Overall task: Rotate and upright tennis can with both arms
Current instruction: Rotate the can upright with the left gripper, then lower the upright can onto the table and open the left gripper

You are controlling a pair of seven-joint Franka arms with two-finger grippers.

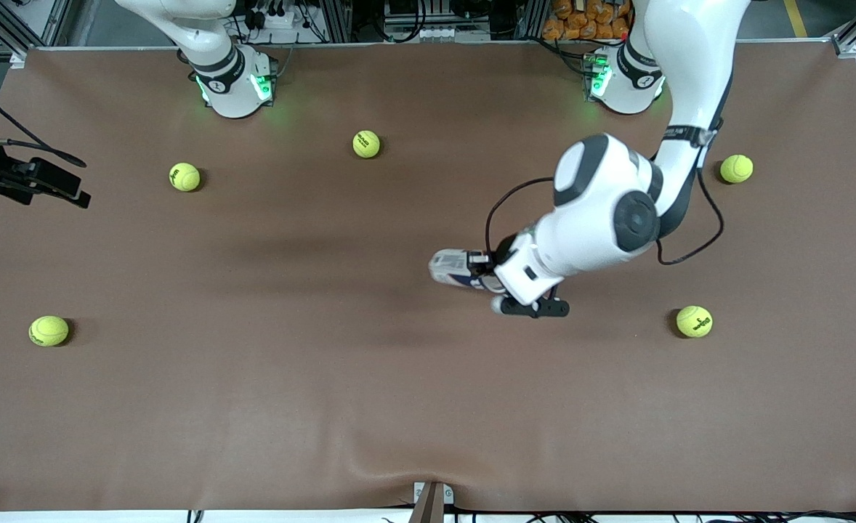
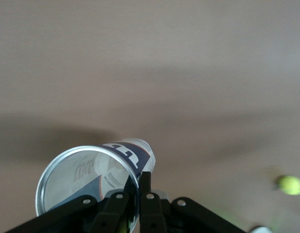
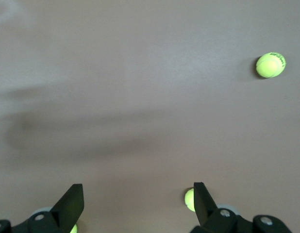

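We see the left end effector point(image 2: 134, 196) clenched on the can's point(image 1: 451, 266) rim, the can jutting toward nine o'clock above the tabletop point(image 1: 326, 378). The wrist leaves its other end in view. The right end effector point(image 3: 139, 201) waits, released.

Five yellow-green tennis balls point(image 1: 366, 144) point(image 1: 184, 176) point(image 1: 49, 330) point(image 1: 736, 168) point(image 1: 694, 321) well apart on the brown table point(image 1: 253, 407)
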